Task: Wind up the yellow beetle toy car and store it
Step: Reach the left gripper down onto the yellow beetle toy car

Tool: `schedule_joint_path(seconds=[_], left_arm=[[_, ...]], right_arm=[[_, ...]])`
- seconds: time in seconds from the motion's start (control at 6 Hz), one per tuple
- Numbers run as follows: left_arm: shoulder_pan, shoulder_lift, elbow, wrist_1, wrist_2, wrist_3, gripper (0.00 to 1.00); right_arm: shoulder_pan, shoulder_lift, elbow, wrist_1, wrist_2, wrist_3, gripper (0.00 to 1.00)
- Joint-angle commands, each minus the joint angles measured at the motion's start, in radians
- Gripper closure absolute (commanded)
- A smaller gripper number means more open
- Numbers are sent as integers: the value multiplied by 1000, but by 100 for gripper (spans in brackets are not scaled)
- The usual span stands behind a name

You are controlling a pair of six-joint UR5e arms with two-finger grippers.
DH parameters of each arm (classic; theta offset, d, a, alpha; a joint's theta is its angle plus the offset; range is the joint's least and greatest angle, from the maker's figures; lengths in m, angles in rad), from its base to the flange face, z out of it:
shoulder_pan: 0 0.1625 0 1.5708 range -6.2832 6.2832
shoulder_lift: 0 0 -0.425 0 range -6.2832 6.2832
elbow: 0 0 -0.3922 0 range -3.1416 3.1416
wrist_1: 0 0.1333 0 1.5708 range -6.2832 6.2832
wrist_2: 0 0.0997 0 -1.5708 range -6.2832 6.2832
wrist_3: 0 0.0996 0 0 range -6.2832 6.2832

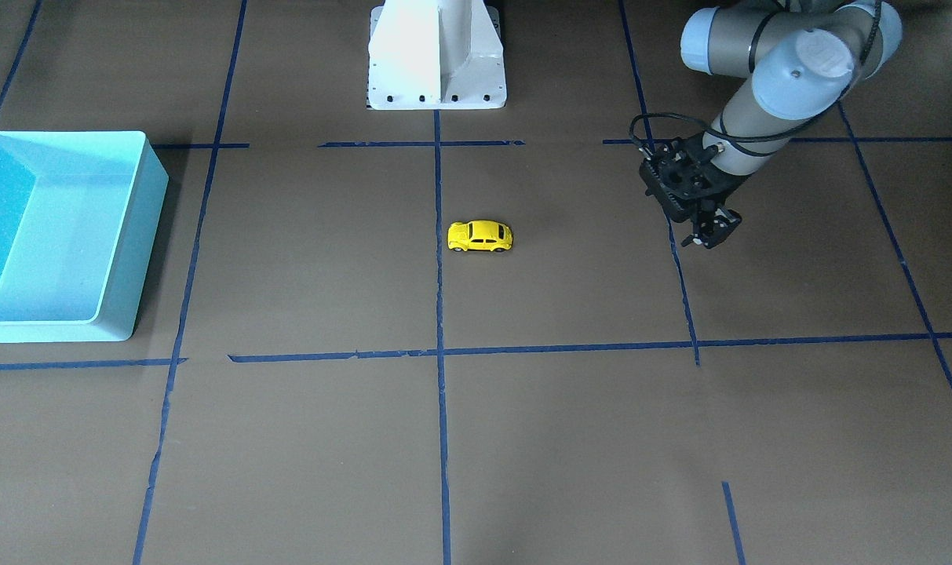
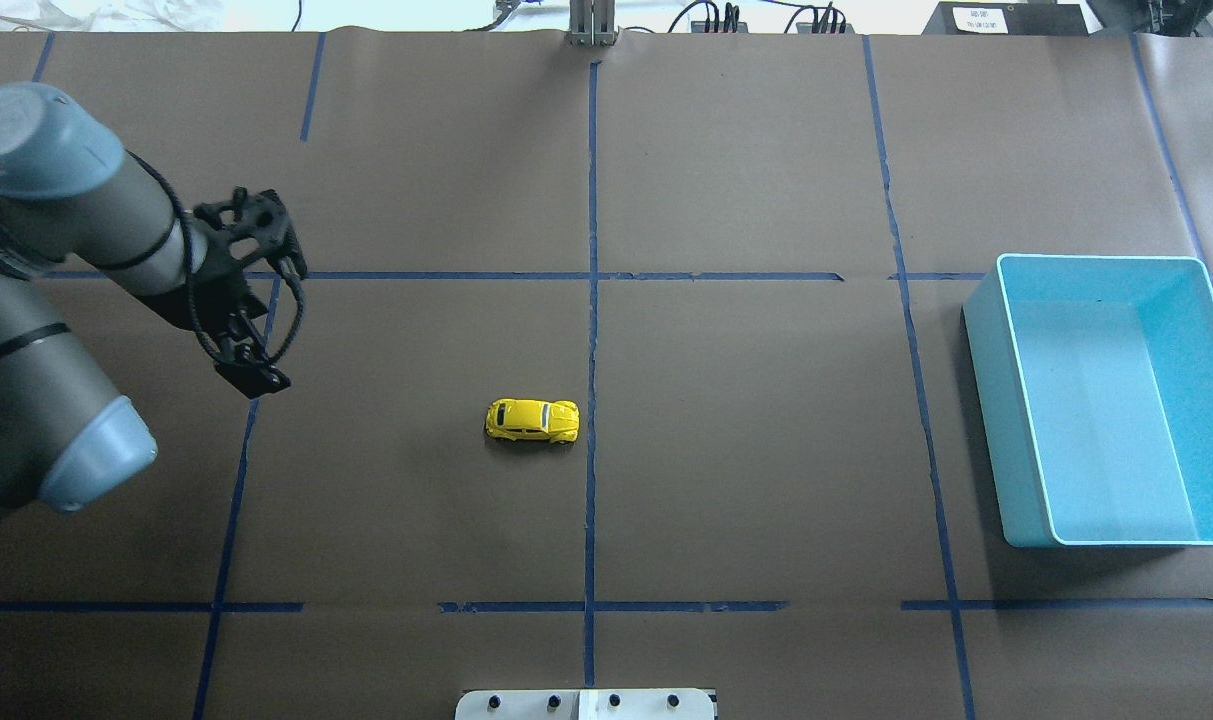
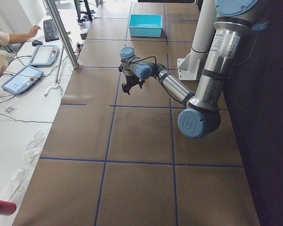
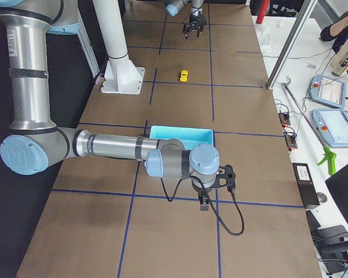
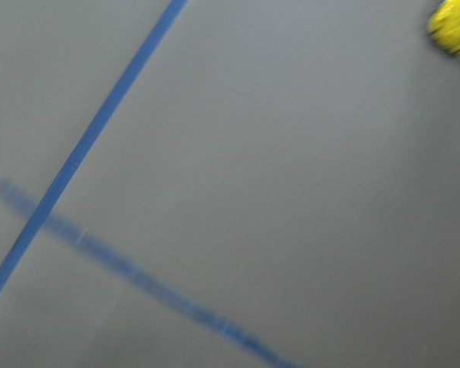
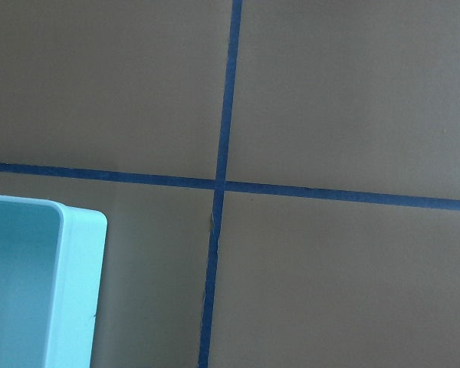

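The yellow beetle toy car (image 1: 480, 235) (image 2: 532, 420) stands on its wheels near the table's middle, beside the central blue tape line. It is a small yellow spot in the exterior right view (image 4: 184, 75) and a blurred yellow patch at the top right corner of the left wrist view (image 5: 454, 27). My left gripper (image 1: 711, 231) (image 2: 254, 378) hangs above the table well to the car's side, open and holding nothing. The light blue bin (image 1: 142, 235) (image 2: 981, 400) lies at the far end on my right. My right gripper (image 4: 204, 204) shows only from the side, beyond the bin; I cannot tell its state.
The white robot pedestal (image 1: 436, 55) stands behind the car at the table's edge. Blue tape lines (image 2: 592, 200) divide the brown tabletop into squares. The bin's corner (image 6: 77, 291) shows in the right wrist view. A person's hand (image 3: 30, 33) and tablets lie on a side desk.
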Motion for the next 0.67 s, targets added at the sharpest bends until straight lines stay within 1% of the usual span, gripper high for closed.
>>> schedule_joint_path(seconds=[0.0,0.17,0.33,0.5], left_arm=[[116,-140,75,-23,213,171,0],[126,-206,121,-9,215,195,0],[141,-291,215,-14,205,212,0],[170,-315,235,-18,173,249,0]], right_arm=[[0,0,0,0,-2,-2,0],[-2,2,0,1,-3,-2,0],[-2,0,3,1,-3,-2,0],[-2,0,2,1,-3,-2,0]])
